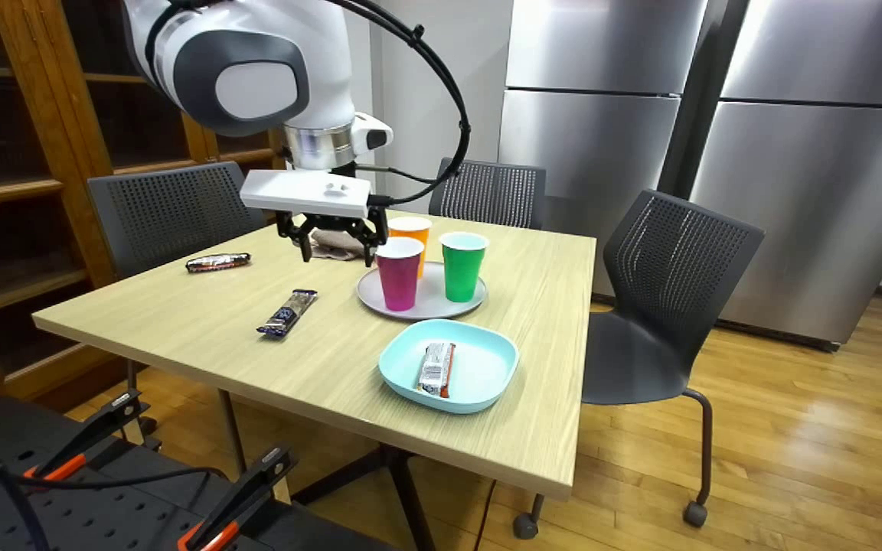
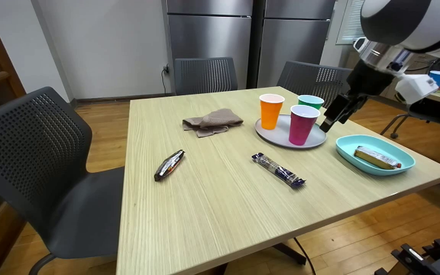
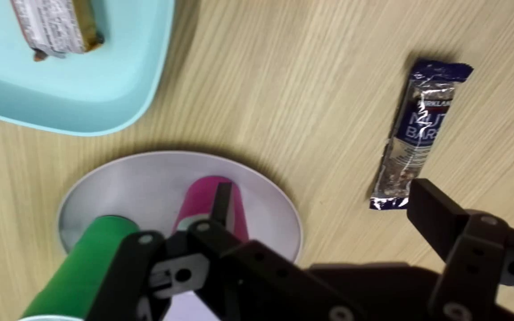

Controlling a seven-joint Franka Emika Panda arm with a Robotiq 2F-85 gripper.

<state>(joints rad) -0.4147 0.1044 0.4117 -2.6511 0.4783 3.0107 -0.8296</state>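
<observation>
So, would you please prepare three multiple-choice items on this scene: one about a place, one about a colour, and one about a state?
1. Where does the purple cup stand?
A. On the plate
B. On a chair
C. On the floor

2. What colour is the dish with a bar in it?
A. Red
B. Black
C. Light blue

3. In what state is the gripper?
A. Shut on the bar
B. Open
C. Shut, empty

Right letters:
1: A, as its base rests on the plate in both exterior views.
2: C, as the dish looks light blue in all three views.
3: B, as the jaws stand wide apart in the wrist view, with nothing held between them.
</observation>
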